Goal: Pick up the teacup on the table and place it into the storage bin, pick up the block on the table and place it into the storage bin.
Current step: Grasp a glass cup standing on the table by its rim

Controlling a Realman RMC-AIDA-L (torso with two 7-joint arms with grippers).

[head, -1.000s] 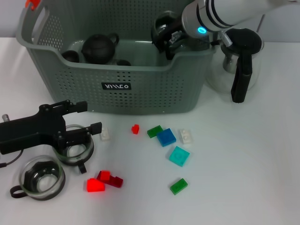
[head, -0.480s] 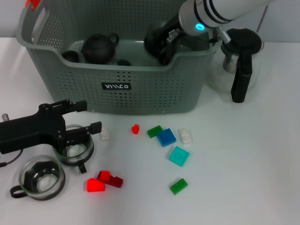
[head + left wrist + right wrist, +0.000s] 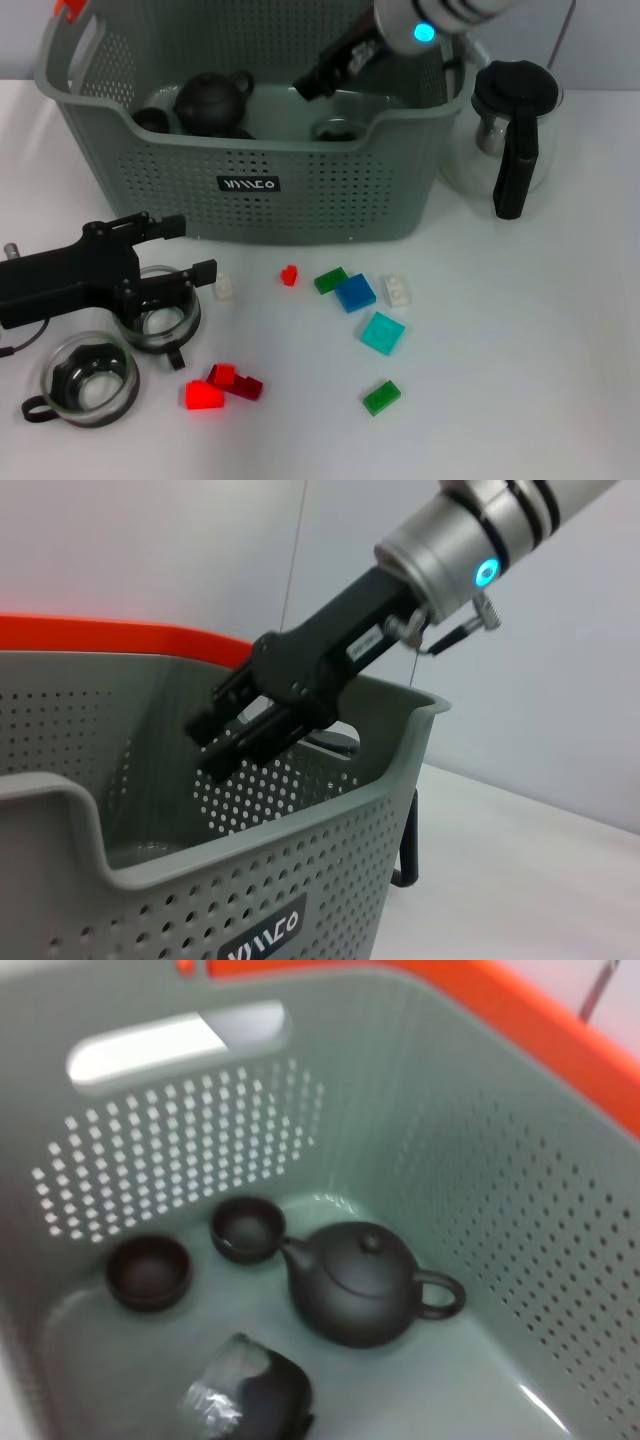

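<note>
The storage bin (image 3: 250, 150) holds a dark teapot (image 3: 210, 103) and small cups (image 3: 247, 1228). The right claw (image 3: 312, 80) hangs spread above them. The left claw (image 3: 160, 260) is spread above a glass teacup (image 3: 158, 310) on the desk (image 3: 520, 350).

Looks like a robotics lab test bench to me: plain white surface (image 3: 540, 380), bare pale wall (image 3: 150, 540) behind, and random props like toy bricks (image 3: 355, 293) scattered around.
</note>
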